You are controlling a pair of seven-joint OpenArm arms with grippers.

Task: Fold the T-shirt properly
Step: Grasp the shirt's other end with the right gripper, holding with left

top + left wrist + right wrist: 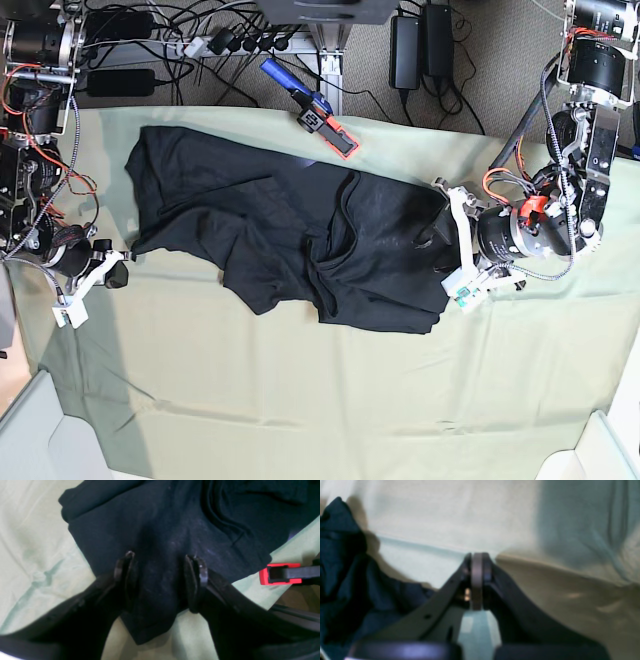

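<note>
Black jaws of the left gripper (160, 576) stand wide, hovering well above the rumpled black cotton T-shirt (290, 240), nothing pinched yet. Shirt lies crumpled mid-table on the pale green cloth (300, 400). Right gripper (477, 580) closed, empty, moving beside the far sleeve. Step: first grasp. Next: close, lift, spread flat.

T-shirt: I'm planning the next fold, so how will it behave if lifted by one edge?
The T-shirt looks floppy: it lies rumpled in soft folds, so it would likely drape and sag. Pushed, it would probably bunch, perhaps dragging the wrinkled green cloth.
</note>
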